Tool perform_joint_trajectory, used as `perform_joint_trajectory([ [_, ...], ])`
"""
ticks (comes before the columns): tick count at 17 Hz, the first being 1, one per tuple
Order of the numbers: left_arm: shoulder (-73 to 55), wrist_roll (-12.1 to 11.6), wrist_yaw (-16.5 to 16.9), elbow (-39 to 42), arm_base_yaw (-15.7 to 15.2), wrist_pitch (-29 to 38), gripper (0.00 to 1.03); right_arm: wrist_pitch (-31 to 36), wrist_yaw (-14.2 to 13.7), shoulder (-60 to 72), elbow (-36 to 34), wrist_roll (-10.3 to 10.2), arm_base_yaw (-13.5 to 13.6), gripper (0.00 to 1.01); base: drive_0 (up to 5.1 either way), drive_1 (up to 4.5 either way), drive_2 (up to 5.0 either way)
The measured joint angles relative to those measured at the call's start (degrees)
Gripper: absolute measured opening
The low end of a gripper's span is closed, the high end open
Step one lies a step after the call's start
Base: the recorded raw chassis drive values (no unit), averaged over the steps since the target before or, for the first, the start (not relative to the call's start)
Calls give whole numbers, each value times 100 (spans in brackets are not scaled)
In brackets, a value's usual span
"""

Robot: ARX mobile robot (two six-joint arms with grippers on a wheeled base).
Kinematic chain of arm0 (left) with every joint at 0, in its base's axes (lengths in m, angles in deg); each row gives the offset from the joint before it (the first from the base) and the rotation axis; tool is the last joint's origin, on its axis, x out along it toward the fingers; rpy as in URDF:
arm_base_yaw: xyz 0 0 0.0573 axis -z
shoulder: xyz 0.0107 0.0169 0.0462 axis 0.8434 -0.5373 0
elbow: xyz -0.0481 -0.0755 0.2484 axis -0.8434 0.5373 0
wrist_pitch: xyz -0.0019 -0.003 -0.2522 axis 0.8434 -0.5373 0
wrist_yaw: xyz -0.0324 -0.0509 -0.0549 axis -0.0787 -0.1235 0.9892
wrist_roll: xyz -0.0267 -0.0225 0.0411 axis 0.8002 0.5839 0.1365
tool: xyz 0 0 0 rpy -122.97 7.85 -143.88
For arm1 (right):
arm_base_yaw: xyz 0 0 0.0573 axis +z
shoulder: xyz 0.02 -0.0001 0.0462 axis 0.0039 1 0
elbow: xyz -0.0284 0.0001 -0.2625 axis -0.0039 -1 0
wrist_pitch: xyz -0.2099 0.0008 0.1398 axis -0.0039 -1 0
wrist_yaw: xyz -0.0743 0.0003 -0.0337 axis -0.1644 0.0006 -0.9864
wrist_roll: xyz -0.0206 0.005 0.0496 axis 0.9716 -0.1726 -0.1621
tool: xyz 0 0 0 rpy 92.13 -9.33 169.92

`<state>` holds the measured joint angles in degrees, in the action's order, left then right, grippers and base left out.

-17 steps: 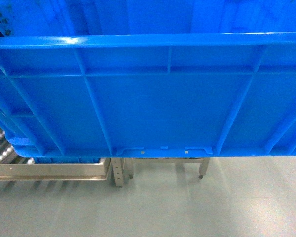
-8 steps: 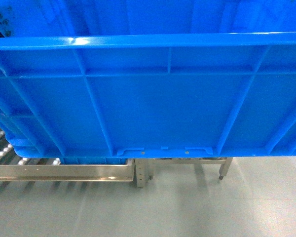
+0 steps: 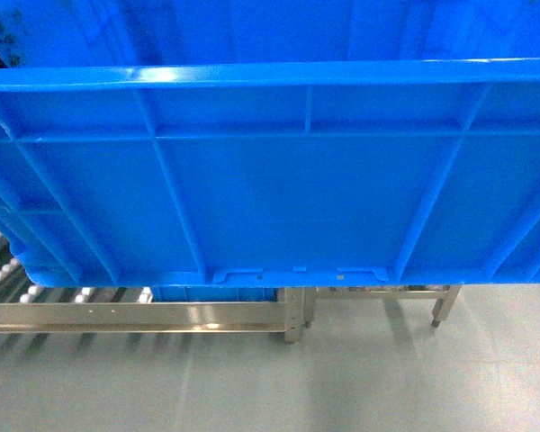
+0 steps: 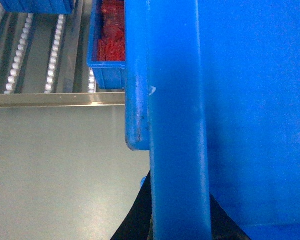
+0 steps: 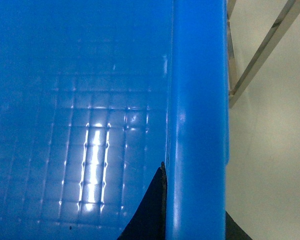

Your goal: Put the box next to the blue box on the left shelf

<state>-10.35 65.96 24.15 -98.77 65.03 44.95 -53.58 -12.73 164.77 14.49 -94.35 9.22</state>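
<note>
Head view filled by box (image 3: 288, 189), left shelf (image 3: 117, 315) mostly hidden, both arms' fingers pinching its rim

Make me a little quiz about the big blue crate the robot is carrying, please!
1. True or false: the big blue crate is already resting on the roller shelf.
2. In the left wrist view, what colour are the things inside the smaller blue bin on the shelf? A) green B) red C) yellow
3. Fill in: the left gripper is clamped on the crate's ____.

Key
1. False. It is held up, with grey floor showing under it.
2. B, red.
3. Rim, or side wall. The right gripper clamps the opposite one.
</note>
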Motion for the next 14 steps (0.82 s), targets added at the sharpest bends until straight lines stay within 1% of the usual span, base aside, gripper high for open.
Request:
perform_joint_trajectory([
  [14, 0, 2, -2, 2, 0, -9, 5, -2, 2, -2, 0, 0, 0, 7, -499, 242, 242],
])
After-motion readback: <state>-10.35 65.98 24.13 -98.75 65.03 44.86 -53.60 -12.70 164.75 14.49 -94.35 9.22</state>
